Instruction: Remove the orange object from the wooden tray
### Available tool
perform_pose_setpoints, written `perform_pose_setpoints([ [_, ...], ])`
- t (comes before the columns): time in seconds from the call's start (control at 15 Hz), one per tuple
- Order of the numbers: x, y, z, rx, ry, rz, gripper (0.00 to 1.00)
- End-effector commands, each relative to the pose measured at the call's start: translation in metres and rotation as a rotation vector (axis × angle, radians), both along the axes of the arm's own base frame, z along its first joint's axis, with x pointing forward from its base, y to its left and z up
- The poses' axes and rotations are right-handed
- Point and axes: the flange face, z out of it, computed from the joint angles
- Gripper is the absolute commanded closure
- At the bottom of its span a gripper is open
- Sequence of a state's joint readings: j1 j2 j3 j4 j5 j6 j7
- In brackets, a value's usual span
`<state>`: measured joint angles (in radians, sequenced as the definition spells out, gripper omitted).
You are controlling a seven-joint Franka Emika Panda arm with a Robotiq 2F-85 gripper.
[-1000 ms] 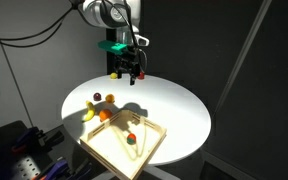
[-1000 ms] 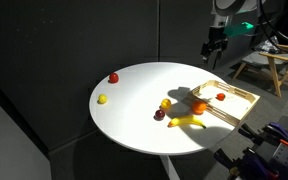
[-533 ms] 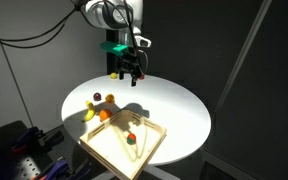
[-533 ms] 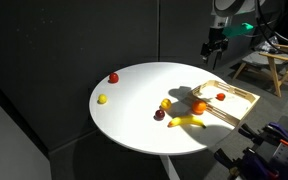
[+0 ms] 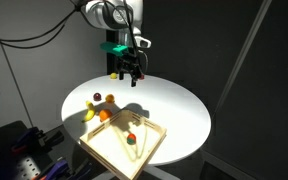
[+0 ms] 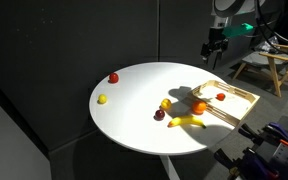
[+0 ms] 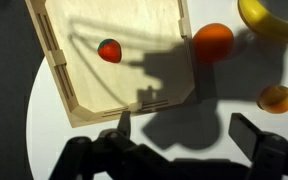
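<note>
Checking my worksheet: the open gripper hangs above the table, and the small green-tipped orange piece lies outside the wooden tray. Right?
No. The wrist view shows the small green-tipped orange piece inside the wooden tray. The gripper is open above the table.

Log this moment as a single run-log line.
orange object: lying in wooden tray, untouched | end effector: open, empty, raised, clear of the wooden tray | task: not yet done

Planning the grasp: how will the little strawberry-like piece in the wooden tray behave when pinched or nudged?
The strawberry-like piece looks tiny and roundish: probably light, apt to roll or slip when pinched. On the flat bottom of the wooden tray, a nudge would likely slide it until a low rim stops it.
</note>
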<state>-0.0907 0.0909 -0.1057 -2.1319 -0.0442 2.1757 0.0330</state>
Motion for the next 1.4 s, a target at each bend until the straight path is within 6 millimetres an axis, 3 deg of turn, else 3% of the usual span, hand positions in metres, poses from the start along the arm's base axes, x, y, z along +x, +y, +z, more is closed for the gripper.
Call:
perform_pose_setpoints([
  [0.0,-0.005,-0.006,0.002,0.004,-0.011,0.01,0.0],
  [0.73,-0.031,-0.063,-0.006,0.003,-0.011,0.06,0.0],
  [1.33,-0.047,-0.083,-0.05,-0.003,-0.026,0.141,0.0],
])
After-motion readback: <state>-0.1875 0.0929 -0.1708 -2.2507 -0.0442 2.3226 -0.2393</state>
